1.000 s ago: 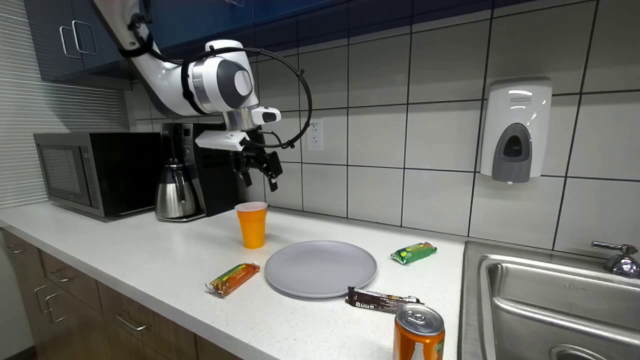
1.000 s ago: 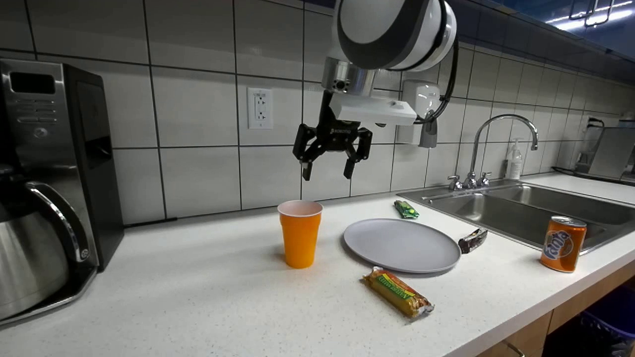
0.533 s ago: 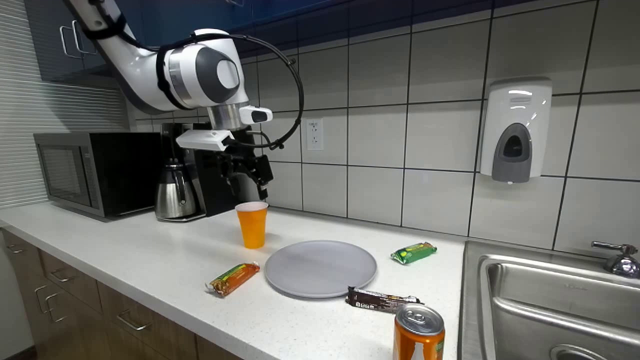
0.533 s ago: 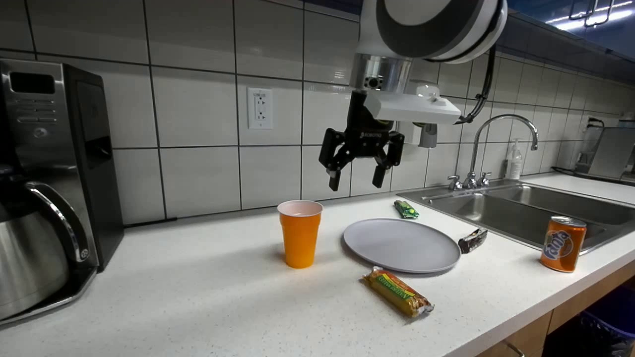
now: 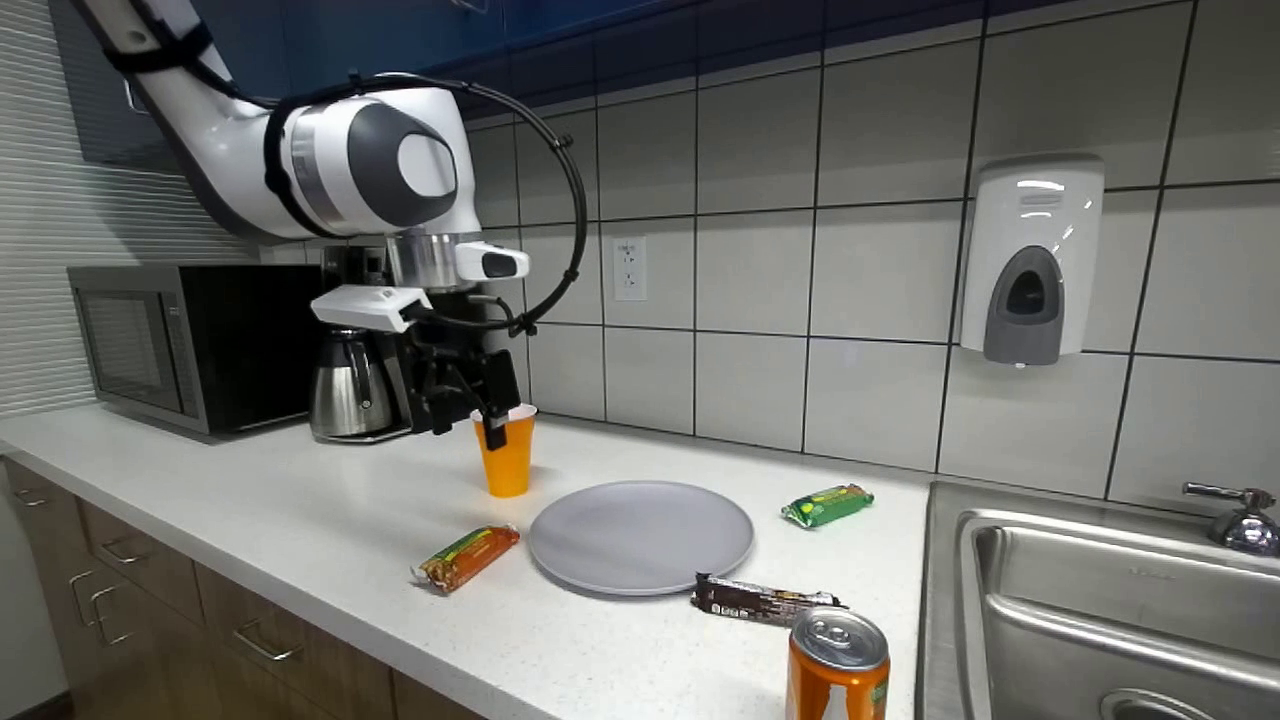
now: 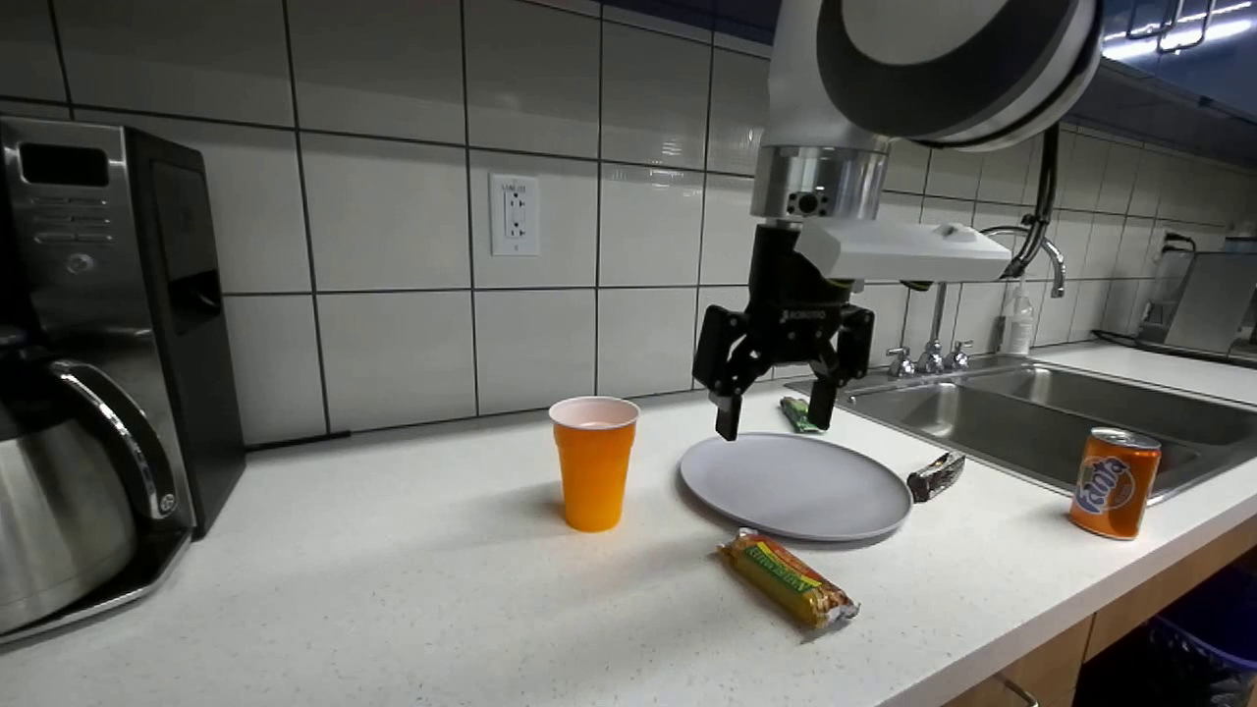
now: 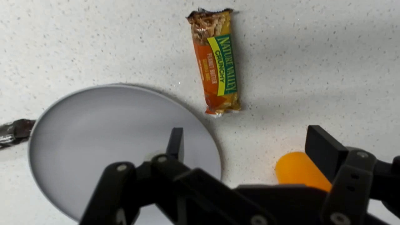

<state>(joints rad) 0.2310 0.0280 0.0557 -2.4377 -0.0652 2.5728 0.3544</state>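
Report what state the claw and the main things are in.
Claw, open, holding nothing
Orange cup, upright
Gray plate, lying flat
Peanut butter bar, wrapped, lying
Green bar, wrapped, lying
Brown bar, wrapped, lying
Orange can, upright
Carafe, upright
Microwave door, shut
Drawers, shut
Pump bottle, upright

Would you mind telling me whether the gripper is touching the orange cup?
Apart. An exterior view shows a plain gap, with bare counter visible between the gripper and the orange cup at rim height.
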